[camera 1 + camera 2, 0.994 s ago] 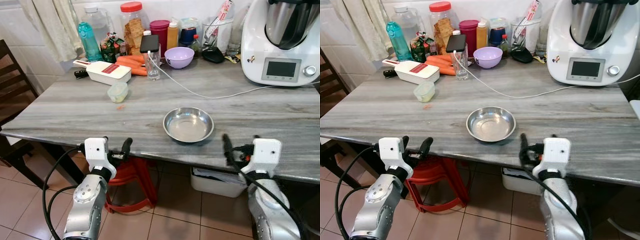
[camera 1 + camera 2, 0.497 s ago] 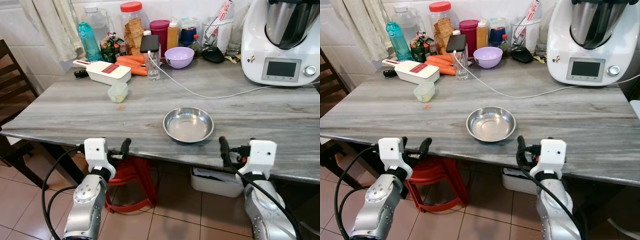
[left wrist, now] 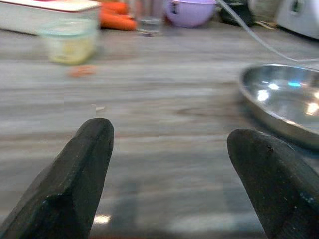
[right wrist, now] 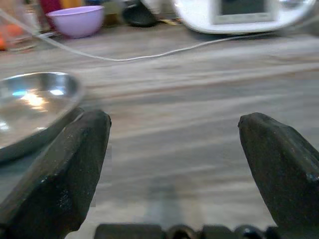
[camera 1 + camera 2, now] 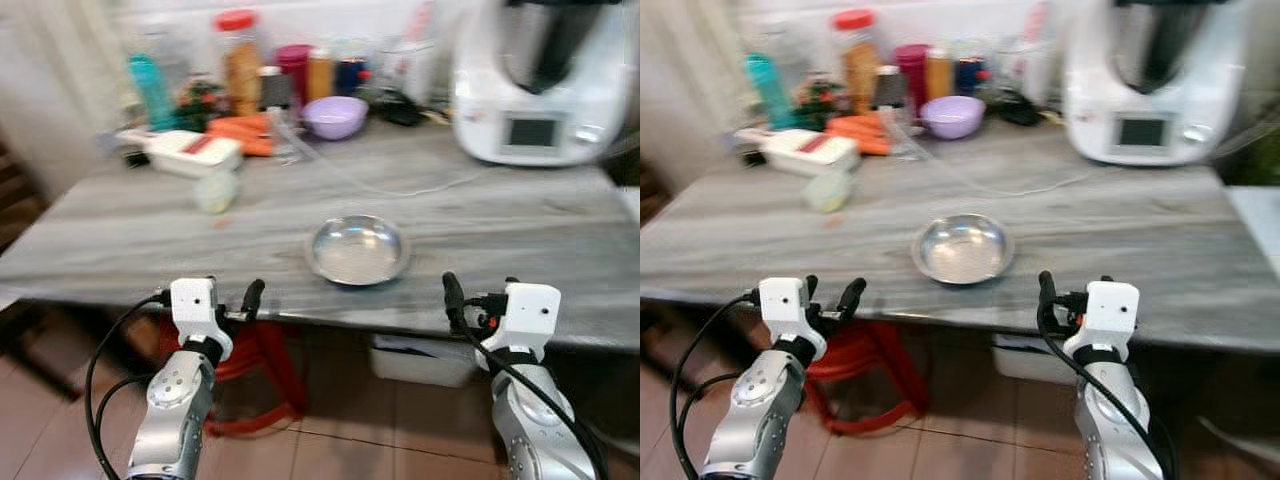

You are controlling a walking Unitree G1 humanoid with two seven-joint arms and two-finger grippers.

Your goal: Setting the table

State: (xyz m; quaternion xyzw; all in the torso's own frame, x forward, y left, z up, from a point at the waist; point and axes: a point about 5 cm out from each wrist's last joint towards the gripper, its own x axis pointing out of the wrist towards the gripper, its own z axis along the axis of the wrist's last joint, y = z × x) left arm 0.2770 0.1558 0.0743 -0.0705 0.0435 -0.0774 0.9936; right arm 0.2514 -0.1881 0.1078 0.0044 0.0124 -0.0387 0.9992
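- Since a second ago the whole view has slid and blurred, so my whole body has moved; nothing on the surface looks disturbed, and the steel dish [image 5: 357, 250] lies where it lay, near the front edge, between the two arms.
- Left gripper [image 5: 207, 291] hovers just short of the near edge, left of the dish, its jaws spread wide with nothing between them.
- Right gripper [image 5: 479, 292] hangs at the near edge on the right, jaws likewise parted and empty; it sits much as it did a second ago.
- Far along the surface stand a purple bowl [image 5: 334, 116], a small lidded tub [image 5: 216, 190] and a white kitchen machine [image 5: 528, 85], with a white cable [image 5: 1020, 187] trailing across behind the dish.
- Risk, as I judge it: both grippers sit low at the edge, so a forward reach could knock a finger on the rim or shove the shallow dish away instead of catching it.
- Moving while the view is smeared could also spoil the aim.
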